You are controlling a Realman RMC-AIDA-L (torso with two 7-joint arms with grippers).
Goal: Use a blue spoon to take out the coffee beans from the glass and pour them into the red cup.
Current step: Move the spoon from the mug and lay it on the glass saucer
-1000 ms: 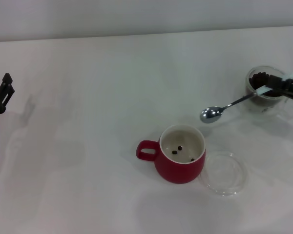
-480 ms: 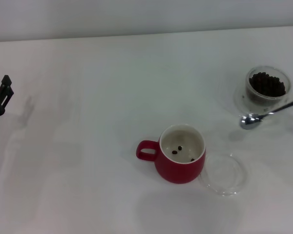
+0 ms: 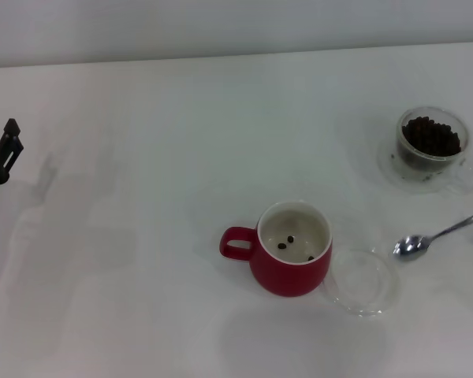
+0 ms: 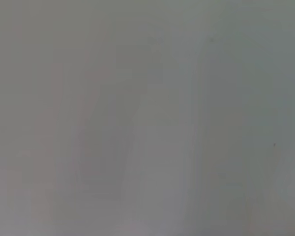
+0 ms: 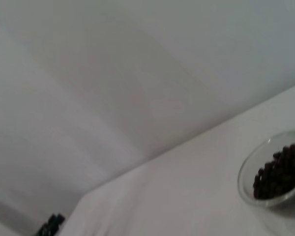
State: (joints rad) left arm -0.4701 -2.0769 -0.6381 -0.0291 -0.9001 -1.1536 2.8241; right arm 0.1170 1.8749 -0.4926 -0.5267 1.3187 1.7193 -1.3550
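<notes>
Since the earlier frames the blue spoon [image 3: 426, 240] has moved from beside the glass [image 3: 430, 143] towards the front, still held above the worktop [image 3: 158, 157], right of the red cup [image 3: 292, 248]. Long axis runs off the right edge, handle outward, where the right arm holds it. Right fingers out of view; left gripper [image 3: 1, 153] parked far left, finger state unclear.

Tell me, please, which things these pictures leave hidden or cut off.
- Right gripper: outside every view.
- Pale-handled metal teaspoon: handle end cut by the head view's right edge.
- Left gripper: mostly cut off at the head view's left edge.
- Left wrist view: blank pale surface only.
</notes>
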